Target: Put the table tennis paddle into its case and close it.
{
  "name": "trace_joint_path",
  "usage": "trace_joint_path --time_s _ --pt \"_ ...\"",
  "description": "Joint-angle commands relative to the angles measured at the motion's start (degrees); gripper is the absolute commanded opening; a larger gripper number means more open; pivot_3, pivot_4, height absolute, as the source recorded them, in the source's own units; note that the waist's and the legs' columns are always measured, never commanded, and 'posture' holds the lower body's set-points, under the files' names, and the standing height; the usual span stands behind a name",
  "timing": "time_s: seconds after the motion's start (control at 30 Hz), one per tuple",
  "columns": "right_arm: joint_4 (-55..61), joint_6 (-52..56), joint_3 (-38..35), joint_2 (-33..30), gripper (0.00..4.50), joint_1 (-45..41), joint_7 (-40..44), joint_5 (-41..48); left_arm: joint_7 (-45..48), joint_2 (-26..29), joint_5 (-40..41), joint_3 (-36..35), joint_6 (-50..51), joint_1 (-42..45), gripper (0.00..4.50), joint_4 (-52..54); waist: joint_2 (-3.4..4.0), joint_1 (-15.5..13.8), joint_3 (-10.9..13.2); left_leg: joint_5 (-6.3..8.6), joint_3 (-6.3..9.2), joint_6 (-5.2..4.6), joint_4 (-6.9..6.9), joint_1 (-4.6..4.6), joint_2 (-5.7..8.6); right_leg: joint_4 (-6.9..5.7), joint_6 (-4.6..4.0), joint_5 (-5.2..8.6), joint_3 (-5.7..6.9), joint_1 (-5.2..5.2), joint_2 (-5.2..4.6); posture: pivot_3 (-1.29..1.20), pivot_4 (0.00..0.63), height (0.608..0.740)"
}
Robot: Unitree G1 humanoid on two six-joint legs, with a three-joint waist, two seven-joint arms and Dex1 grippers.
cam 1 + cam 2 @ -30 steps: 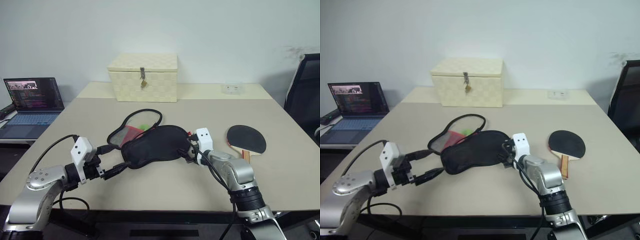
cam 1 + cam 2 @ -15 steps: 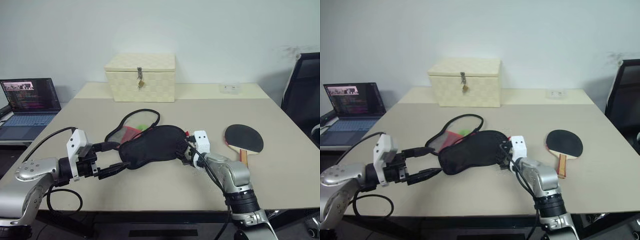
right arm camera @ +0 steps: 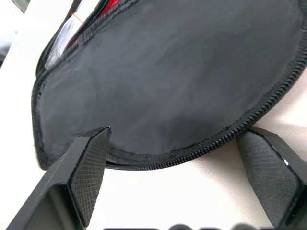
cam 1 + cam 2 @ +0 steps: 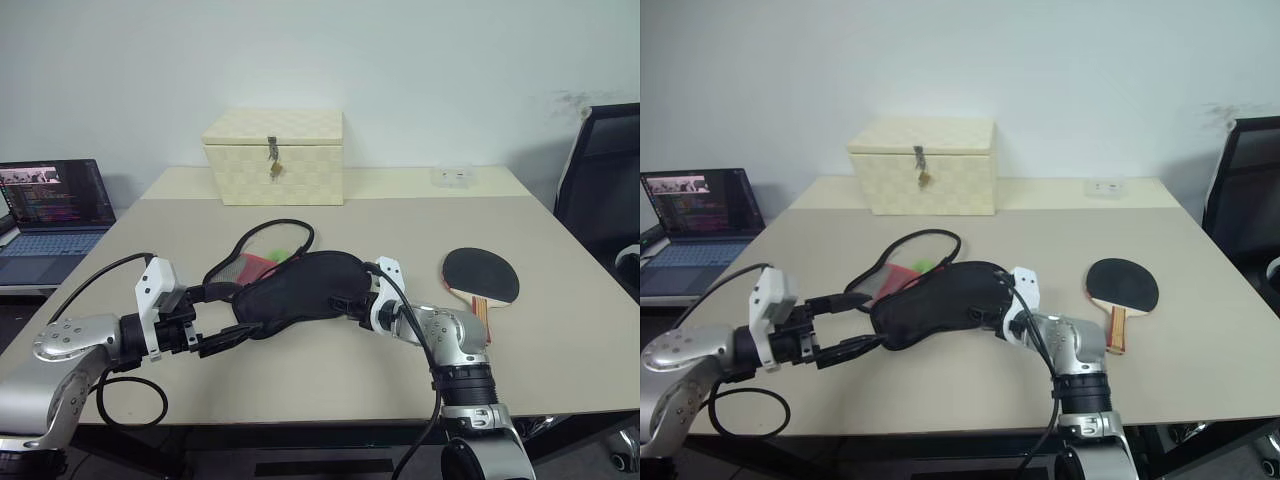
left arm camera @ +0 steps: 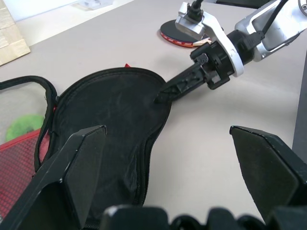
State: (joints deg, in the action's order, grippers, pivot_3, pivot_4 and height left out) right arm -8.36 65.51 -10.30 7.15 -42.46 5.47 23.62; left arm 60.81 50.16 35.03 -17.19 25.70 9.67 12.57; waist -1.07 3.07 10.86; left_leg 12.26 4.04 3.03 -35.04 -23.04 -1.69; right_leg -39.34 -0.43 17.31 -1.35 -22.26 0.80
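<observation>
Both claws are spread, the left claw [image 4: 222, 318] and right claw [image 4: 345, 301] flanking the unzipped case [image 4: 290, 288] on the bench [image 4: 330, 375]. The paddle [image 4: 481, 277] lies apart. To hold the case open, each claw should probably pinch one zip edge only.

Cream checkered box with a metal latch [image 4: 273, 156] at the far side of the beige table [image 4: 560, 330], lid shut. Open laptop with lit screen [image 4: 52, 210] far left, on a separate lower surface. Small clear plastic item [image 4: 452, 176] far right. Black office chair [image 4: 598, 190] at the right edge.
</observation>
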Motion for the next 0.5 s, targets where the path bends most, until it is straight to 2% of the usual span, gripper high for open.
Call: trace_joint_path --time_s 0.03,0.1,0.43,0.5 --pt "-0.6 1.2 -0.9 5.1 4.05 -2.5 -1.9 2.4 0.0 -0.3 -0.1 -0.4 -1.3 0.9 4.50 0.3 0.00 0.0 0.0 0.00 -0.02 0.00 0.00 0.00 0.00 0.00 0.00 0.00 -0.01 0.00 0.00 0.00 0.150 0.740" --pt "-0.8 1.3 -0.8 5.8 3.55 -2.7 -2.5 3.4 -0.1 -0.3 -0.2 -0.4 -1.3 0.8 4.50 0.3 0.00 0.0 0.0 0.00 -0.04 0.00 0.00 0.01 0.00 -0.01 0.00 0.00 -0.02 0.00 0.00 0.00 0.150 0.740" --pt "-2.3 0.2 0.8 7.0 0.02 -3.3 -4.4 7.2 -0.3 -0.5 -0.4 -0.5 -1.6 0.8 4.50 0.2 0.00 0.1 0.0 0.00 -0.30 0.00 0.00 0.07 0.01 -0.14 0.06 0.04 -0.34 -0.09 0.03 0.00 0.150 0.740" --pt "-2.4 0.1 0.9 6.5 0.02 -3.3 -4.5 7.7 -0.4 -0.5 -0.4 -0.5 -1.6 0.8 4.50 0.2 0.00 0.2 0.0 0.00 -0.43 -0.01 0.00 0.11 0.00 -0.15 0.09 0.05 -0.47 -0.11 0.03 0.00 0.150 0.740"
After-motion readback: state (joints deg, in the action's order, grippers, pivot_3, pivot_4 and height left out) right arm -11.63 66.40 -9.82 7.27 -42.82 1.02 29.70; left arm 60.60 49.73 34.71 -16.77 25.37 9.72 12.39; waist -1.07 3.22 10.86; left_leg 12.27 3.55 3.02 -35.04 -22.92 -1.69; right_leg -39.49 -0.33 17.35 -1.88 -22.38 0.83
